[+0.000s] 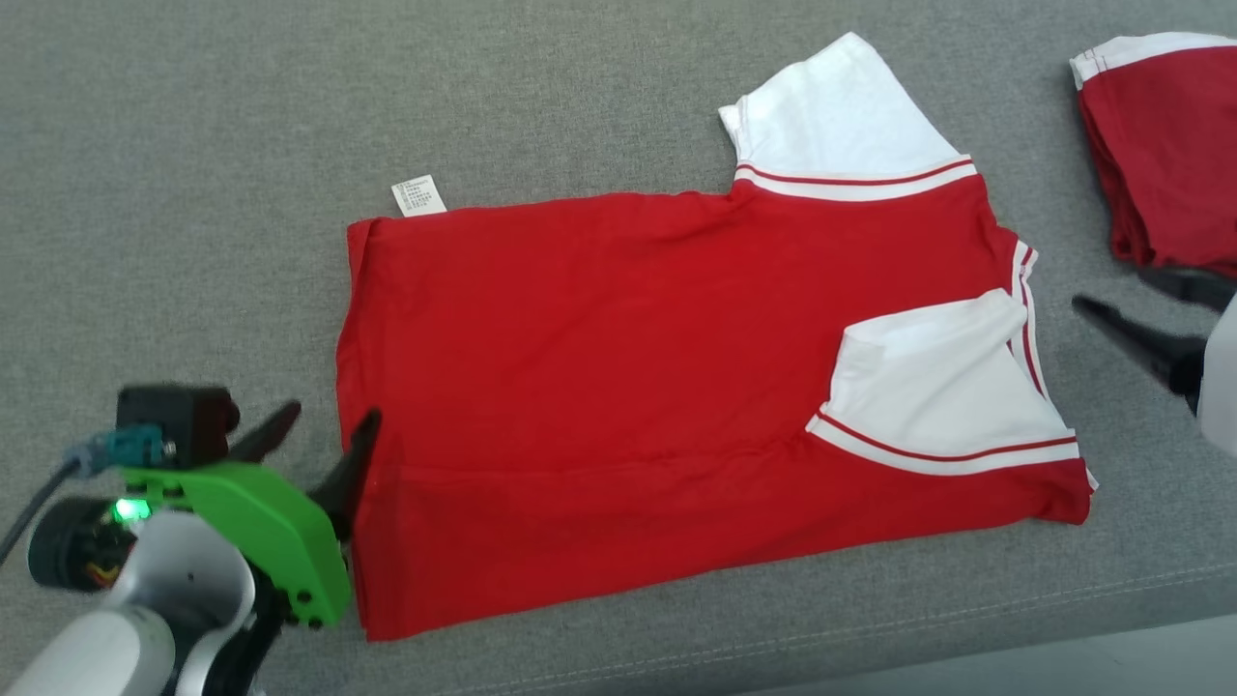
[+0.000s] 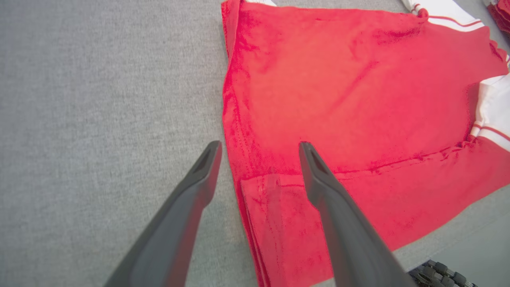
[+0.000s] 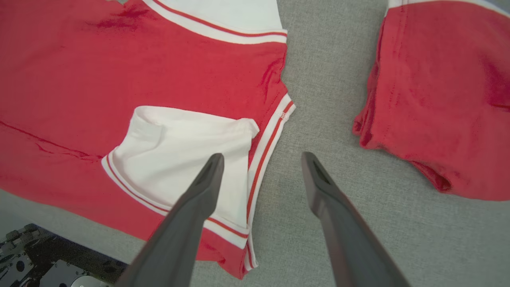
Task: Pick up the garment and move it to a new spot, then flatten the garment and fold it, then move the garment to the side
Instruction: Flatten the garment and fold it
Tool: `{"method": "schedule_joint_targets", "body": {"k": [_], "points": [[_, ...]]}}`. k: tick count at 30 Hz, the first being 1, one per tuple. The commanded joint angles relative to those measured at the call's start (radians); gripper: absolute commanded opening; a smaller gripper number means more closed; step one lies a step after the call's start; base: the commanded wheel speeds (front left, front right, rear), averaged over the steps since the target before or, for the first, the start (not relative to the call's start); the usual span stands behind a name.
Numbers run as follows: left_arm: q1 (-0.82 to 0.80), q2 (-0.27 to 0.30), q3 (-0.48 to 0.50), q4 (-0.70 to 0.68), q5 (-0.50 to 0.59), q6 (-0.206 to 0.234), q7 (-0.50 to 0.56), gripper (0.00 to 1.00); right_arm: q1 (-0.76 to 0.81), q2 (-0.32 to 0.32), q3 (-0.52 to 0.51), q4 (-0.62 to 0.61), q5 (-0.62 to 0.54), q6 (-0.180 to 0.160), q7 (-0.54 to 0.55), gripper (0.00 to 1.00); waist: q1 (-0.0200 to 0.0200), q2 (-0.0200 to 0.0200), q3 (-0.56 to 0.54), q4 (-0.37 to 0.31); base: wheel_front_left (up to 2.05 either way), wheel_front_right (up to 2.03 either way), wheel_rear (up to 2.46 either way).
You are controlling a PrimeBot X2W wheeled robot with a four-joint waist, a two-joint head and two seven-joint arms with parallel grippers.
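Garment: red, white sleeves, lying flat between the two grippers, near edge folded over.
Left gripper: released, fingers spread, holding nothing.
Left gripper position: straddles the garment's hem edge; one finger over the red cloth, the other over the grey surface. Contact cannot be told.
Right gripper: released, fingers wide apart, holding nothing.
Right gripper position: at the garment's collar end, one finger above the folded-in sleeve, the other above bare surface.
Second garment: red, folded, just beyond the right gripper, apart from the first.
Tag: white, at the hem corner far from the left gripper.
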Motion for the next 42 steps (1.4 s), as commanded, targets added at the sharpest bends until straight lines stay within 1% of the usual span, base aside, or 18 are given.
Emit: {"method": "schedule_joint_targets", "body": {"k": [1,7,8,11,14,19,20,21,22,24,25,26,28,29,31,34,37,42], "points": [[-0.095,-0.007,-0.009,0.015,0.032,0.007,0.024,1.0,-0.07,0.022,-0.001,0.005,-0.021,-0.001,0.007,1.0,0.0,0.0,0.078,0.005,0.0,0.0,0.0],[-0.442,-0.106,-0.098,0.193,0.145,-0.018,0.115,1.0,-0.36,0.101,0.086,0.09,-0.113,-0.001,0.049,1.0,0.0,0.0,0.201,0.044,0.0,0.0,0.0],[-0.442,-0.106,-0.098,0.193,0.145,-0.018,0.115,1.0,-0.36,0.101,0.086,0.09,-0.113,-0.001,0.049,1.0,0.0,0.0,0.201,0.044,0.0,0.0,0.0],[-0.569,-0.144,-0.139,0.296,0.189,-0.038,0.139,1.0,-0.486,0.131,0.142,0.156,-0.148,-0.001,0.049,1.0,0.0,0.0,0.237,0.067,0.0,0.0,0.0],[-0.632,-0.188,-0.172,0.379,0.205,-0.063,0.143,1.0,-0.581,0.163,0.195,0.227,-0.165,-0.001,0.038,1.0,0.0,0.0,0.252,0.082,0.0,0.0,0.0],[-0.684,-0.212,-0.2,0.459,0.219,-0.089,0.139,1.0,-0.686,0.18,0.25,0.343,-0.165,-0.001,0.017,1.0,0.0,0.0,0.257,0.104,0.0,0.0,0.0],[-0.691,-0.214,-0.204,0.467,0.22,-0.093,0.142,0.98,-0.7,0.181,0.259,0.362,-0.161,-0.001,0.014,1.0,0.0,0.0,0.257,0.107,0.0,0.0,0.0],[-0.696,-0.214,-0.205,0.471,0.219,-0.097,0.145,0.82,-0.714,0.18,0.266,0.377,-0.158,-0.001,0.009,1.0,0.0,0.0,0.258,0.111,0.0,0.0,0.0],[-0.701,-0.213,-0.208,0.471,0.219,-0.102,0.147,0.8,-0.728,0.177,0.272,0.392,-0.154,-0.001,0.005,1.0,0.0,0.0,0.259,0.115,0.0,0.0,0.0],[-0.71,-0.214,-0.212,0.464,0.219,-0.11,0.148,0.87,-0.748,0.172,0.287,0.414,-0.144,-0.001,-0.002,1.0,0.0,0.0,0.26,0.121,0.0,0.0,0.0],[-0.711,-0.215,-0.214,0.459,0.215,-0.112,0.151,0.94,-0.756,0.169,0.294,0.424,-0.143,-0.001,-0.005,1.0,0.0,0.0,0.26,0.124,0.0,0.0,0.0],[-0.713,-0.215,-0.216,0.452,0.213,-0.114,0.155,0.95,-0.764,0.166,0.301,0.433,-0.139,-0.001,-0.007,1.0,0.0,0.0,0.259,0.127,0.0,0.0,0.0],[-0.717,-0.212,-0.22,0.44,0.21,-0.12,0.162,0.87,-0.778,0.162,0.314,0.449,-0.131,-0.001,-0.015,1.0,0.0,0.0,0.258,0.132,0.0,0.0,0.0],[-0.721,-0.211,-0.221,0.434,0.207,-0.123,0.165,0.8,-0.785,0.16,0.321,0.458,-0.127,-0.001,-0.017,1.0,0.0,0.0,0.257,0.134,0.0,0.0,0.0],[-0.729,-0.213,-0.223,0.422,0.203,-0.125,0.175,0.5,-0.8,0.16,0.331,0.474,-0.119,-0.001,-0.022,1.0,0.0,0.0,0.258,0.137,0.0,0.0,0.0],[-0.735,-0.216,-0.229,0.411,0.202,-0.129,0.184,0.35,-0.82,0.168,0.347,0.498,-0.113,-0.001,-0.029,1.0,0.0,0.0,0.262,0.14,0.0,0.0,0.0],[-0.737,-0.22,-0.236,0.41,0.196,-0.133,0.194,0.0,-0.838,0.173,0.36,0.524,-0.109,-0.001,-0.037,1.0,0.0,0.0,0.263,0.141,0.0,0.0,0.0],[-0.745,-0.23,-0.244,0.409,0.187,-0.138,0.201,0.0,-0.862,0.174,0.374,0.577,-0.113,-0.001,-0.024,1.0,0.0,0.0,0.274,0.149,0.0,0.0,0.0]]}}
